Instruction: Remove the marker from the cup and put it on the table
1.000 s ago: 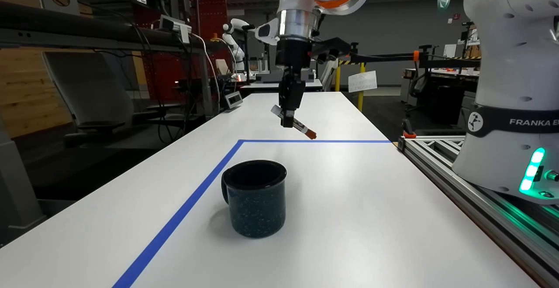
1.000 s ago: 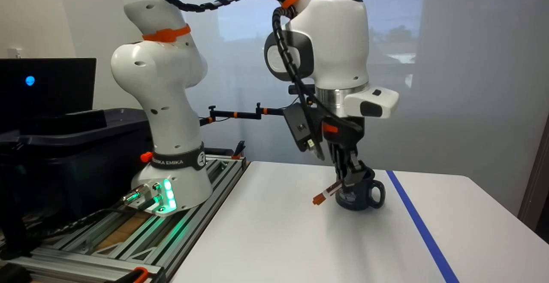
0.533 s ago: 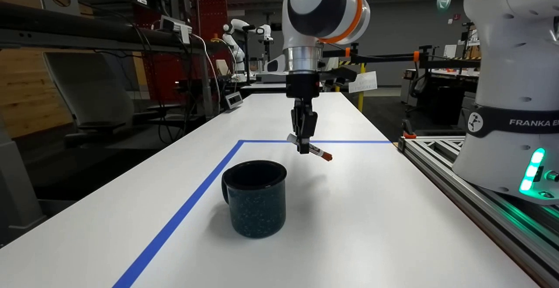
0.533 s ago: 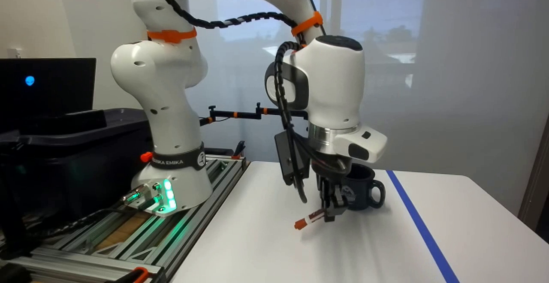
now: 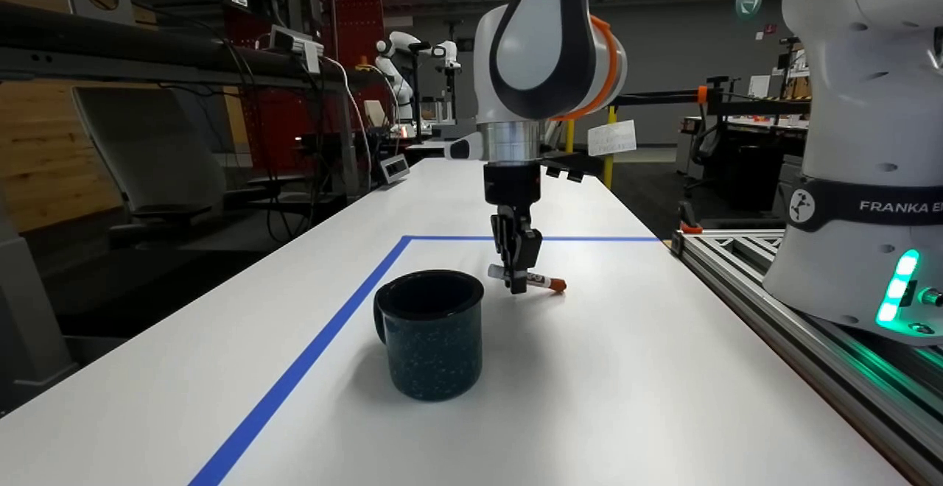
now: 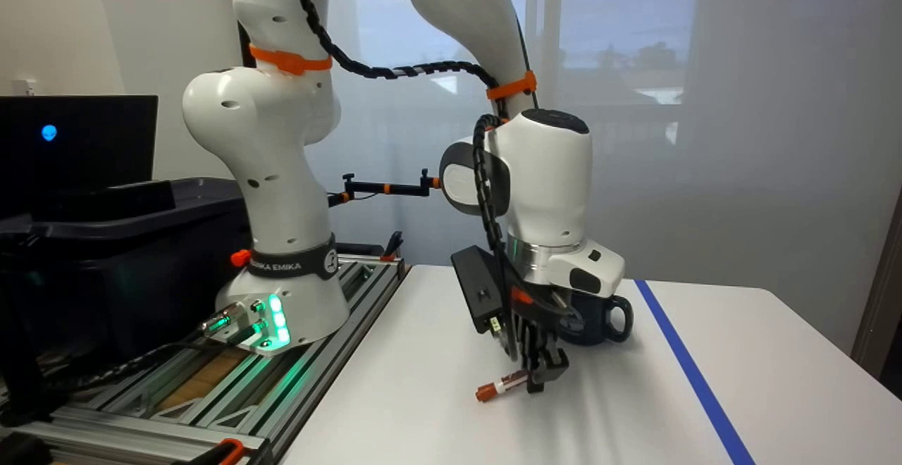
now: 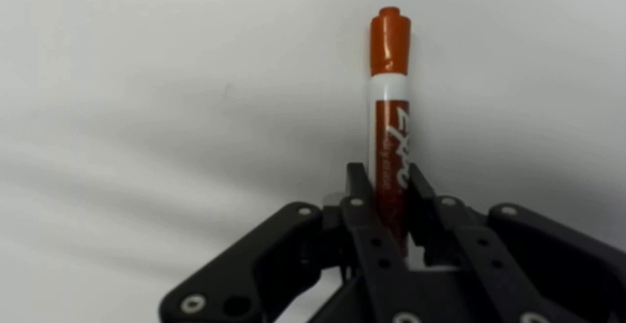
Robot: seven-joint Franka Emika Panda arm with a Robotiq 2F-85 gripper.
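The marker (image 5: 544,280) is reddish with an orange cap. It lies between the fingers of my gripper (image 5: 518,280), which is shut on its body. The marker is slightly tilted, cap end lower, at or just above the white table (image 5: 626,383); I cannot tell if it touches. In the wrist view the marker (image 7: 390,117) points up between both fingertips (image 7: 384,178), which press close on its sides; its rear end is hidden. The dark teal cup (image 5: 435,346) stands upright beside the gripper, apart from it. In an exterior view the arm partly hides the cup (image 6: 595,327).
A blue tape line (image 5: 295,368) runs along the table. The white robot base (image 5: 847,250) stands on a metal-railed bench (image 6: 331,352) beside the table. A dark bin (image 6: 127,275) stands behind the base. A grey chair (image 5: 147,155) is beyond the far edge.
My gripper has come down toward the table with the marker, shifting only a little sideways. The marker is now closer to level. The cup has not moved.
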